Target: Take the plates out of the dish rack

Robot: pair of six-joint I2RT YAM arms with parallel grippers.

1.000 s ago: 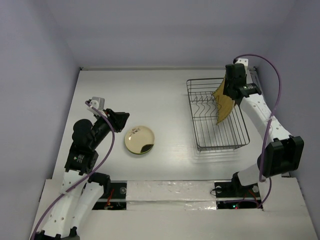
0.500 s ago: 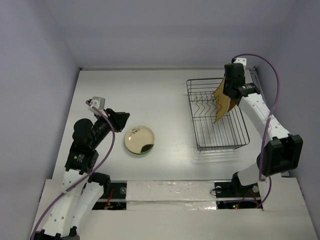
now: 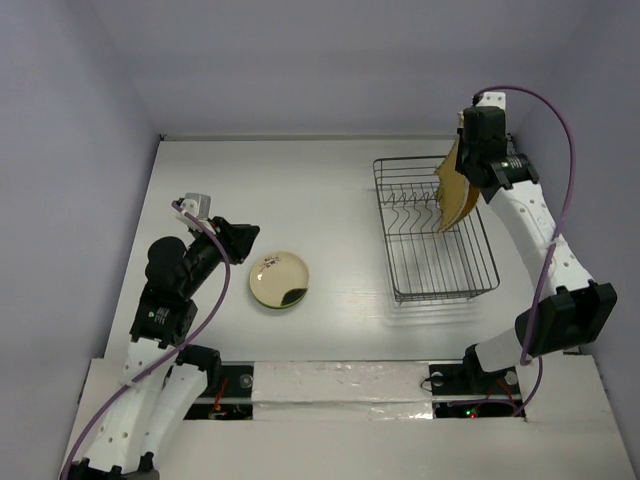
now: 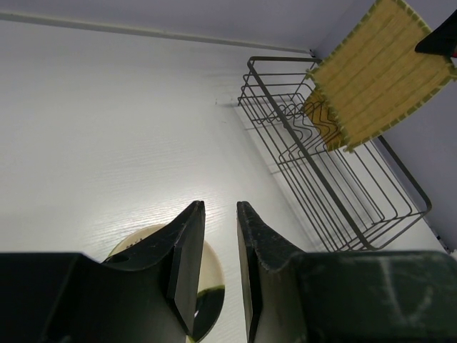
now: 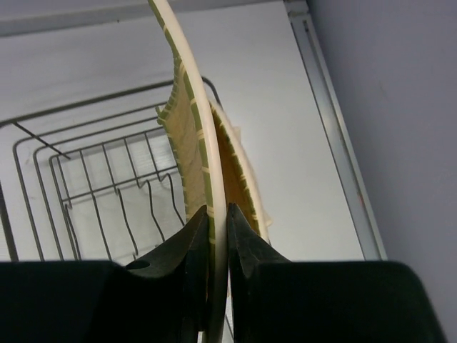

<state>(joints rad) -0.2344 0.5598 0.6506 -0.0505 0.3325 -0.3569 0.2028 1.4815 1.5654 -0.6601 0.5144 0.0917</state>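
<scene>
Setting: a white table (image 3: 330,180) boxed in by pale lilac walls (image 3: 330,70).
Dish rack: the dark wire dish rack (image 3: 447,292) sits on the table with its row of prongs upright.
Right pincer: the right pincer (image 5: 217,218) is clenched on the rim of a square yellow ribbed plate (image 4: 382,71). The plate is held edge-up and tilted, above the rack's far end.
Second plate: a second yellow plate (image 4: 325,125) stands among the prongs at the rack's far end.
Cream plate: a round cream plate (image 3: 280,280) with a dark patch lies flat on the table, well to the left of the rack.
Left pincer: the left pincer (image 4: 220,214) hangs over the cream plate's far-from-rack side. Its fingers are a narrow gap apart and grasp nothing.
</scene>
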